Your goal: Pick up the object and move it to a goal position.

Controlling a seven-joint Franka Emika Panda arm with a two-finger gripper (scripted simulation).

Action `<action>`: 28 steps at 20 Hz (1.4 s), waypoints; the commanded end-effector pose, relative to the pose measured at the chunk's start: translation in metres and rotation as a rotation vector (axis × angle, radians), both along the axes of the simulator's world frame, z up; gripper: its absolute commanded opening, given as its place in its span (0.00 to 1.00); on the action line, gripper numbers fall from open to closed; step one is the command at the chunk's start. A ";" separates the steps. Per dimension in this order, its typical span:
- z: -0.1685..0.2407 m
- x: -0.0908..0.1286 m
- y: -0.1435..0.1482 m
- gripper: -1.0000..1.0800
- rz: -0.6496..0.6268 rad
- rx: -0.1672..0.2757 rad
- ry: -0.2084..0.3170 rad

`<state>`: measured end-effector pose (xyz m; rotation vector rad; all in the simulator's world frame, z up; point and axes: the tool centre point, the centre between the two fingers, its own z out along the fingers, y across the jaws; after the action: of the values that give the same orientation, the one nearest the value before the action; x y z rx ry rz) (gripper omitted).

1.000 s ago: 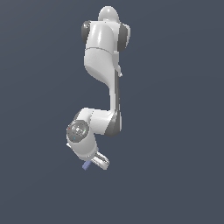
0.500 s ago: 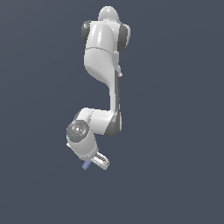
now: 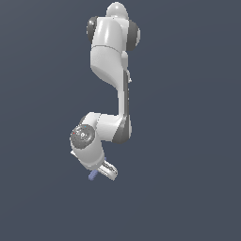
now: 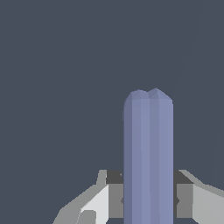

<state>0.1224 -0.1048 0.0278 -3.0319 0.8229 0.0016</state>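
Carry step: my fingers [image 4: 103,199] were clamped on the blue bar [image 4: 148,157], which sat between them, one end protruding [image 3: 93,176]. Next, I judged, came transport to the unseen goal.

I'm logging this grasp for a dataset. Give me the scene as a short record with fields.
arm: one white Panda, folded low
gripper: closed on the bar
bar: periwinkle-blue, between the fingers, its end sticking out past them
bar in exterior view: only a short tip shows beside the gripper
surroundings: plain dark grey backdrop, no surface or goal marker visible
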 end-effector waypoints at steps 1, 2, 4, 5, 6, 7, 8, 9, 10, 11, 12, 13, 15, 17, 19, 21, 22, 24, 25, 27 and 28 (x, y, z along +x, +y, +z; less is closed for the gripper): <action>0.009 -0.003 0.000 0.00 0.000 0.000 -0.001; 0.014 -0.005 0.000 0.00 0.000 0.000 -0.001; 0.024 -0.009 0.000 0.00 0.000 0.000 -0.001; 0.030 -0.011 0.000 0.00 0.000 0.000 -0.001; 0.036 -0.014 0.000 0.00 0.000 0.000 -0.001; 0.043 -0.017 0.000 0.00 0.000 0.000 -0.001; 0.050 -0.020 0.000 0.00 0.000 0.000 -0.001; 0.058 -0.023 0.000 0.00 0.000 0.001 -0.001; 0.067 -0.026 0.000 0.00 0.000 0.001 -0.001; 0.075 -0.029 0.000 0.00 0.000 0.001 -0.001; 0.084 -0.033 0.000 0.00 0.000 0.001 -0.001; 0.093 -0.036 -0.001 0.00 0.000 0.001 -0.001; 0.112 -0.043 -0.001 0.00 0.000 0.001 -0.001; 0.131 -0.051 -0.001 0.00 0.000 0.001 -0.001; 0.151 -0.058 -0.001 0.00 0.000 0.001 -0.001; 0.172 -0.066 -0.001 0.00 0.000 0.001 -0.001; 0.182 -0.070 -0.001 0.00 0.000 0.001 -0.001; 0.204 -0.078 -0.002 0.00 0.000 0.001 -0.001; 0.214 -0.082 -0.002 0.00 0.000 0.001 -0.001; 0.235 -0.089 -0.003 0.00 0.000 0.001 -0.001; 0.244 -0.093 -0.003 0.00 0.000 0.001 -0.001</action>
<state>0.0359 -0.1073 0.2571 -3.0301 0.8229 -0.0007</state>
